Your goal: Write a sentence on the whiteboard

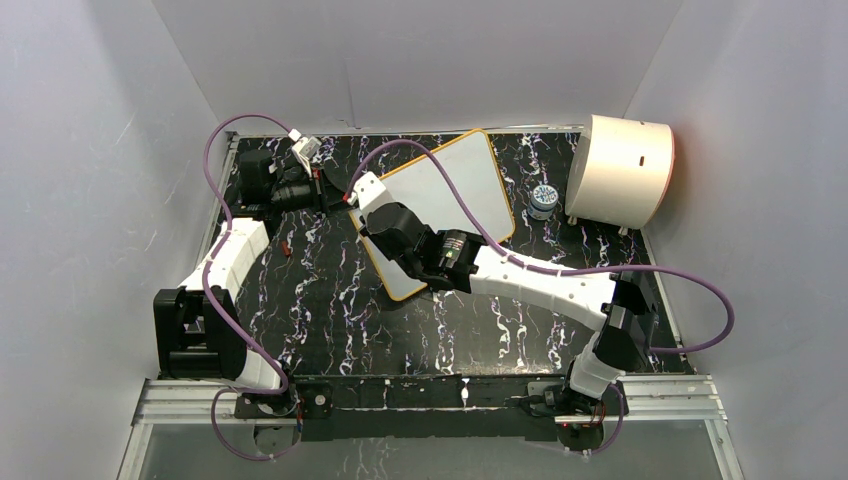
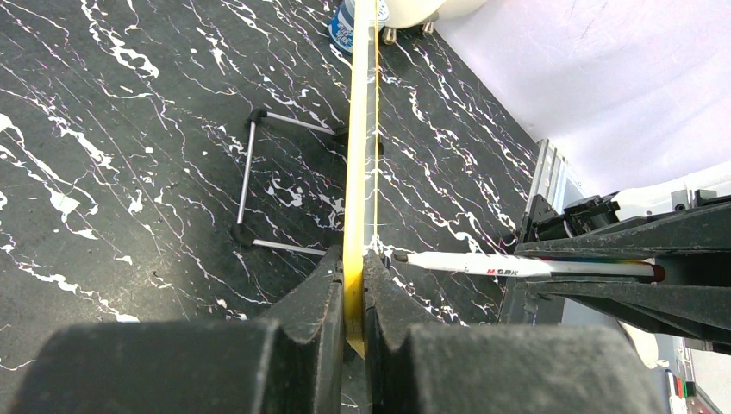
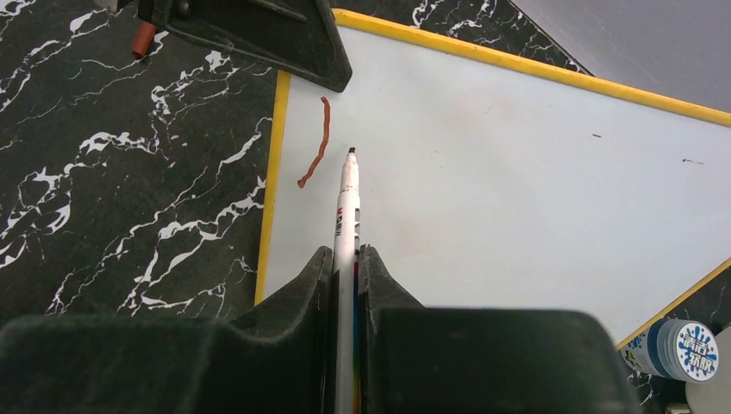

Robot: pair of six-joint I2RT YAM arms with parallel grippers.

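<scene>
Top external view is showing the whiteboard (image 1: pixel 420 200) sitting askew in the middle of the black marbled mat (image 1: pixel 330 300), with both arms reaching in to its left edge. A cream drum (image 1: pixel 620 170) is standing well apart at the right rear, and a small blue-labelled jar (image 1: pixel 543 200) is sitting between drum and board.

Left wrist view is looking along the board's yellow rim (image 2: pixel 358 155) edge-on. The left gripper (image 2: pixel 353 263) is pinching that rim, its jaws pressing flat on both faces. A thin wire stand (image 2: pixel 250 181) is meeting the board's far face.

Right wrist view is showing the right gripper (image 3: pixel 345 254) clamping a white marker (image 3: pixel 347 198) tightly, with the barrel sticking out forward over the board. The dark tip is sitting just beside a single wavy red stroke (image 3: pixel 317 147) near the board's left rim; whether the tip is touching the surface I cannot tell. A red cap (image 3: pixel 142 39) is showing at the upper left, by the other gripper.
</scene>
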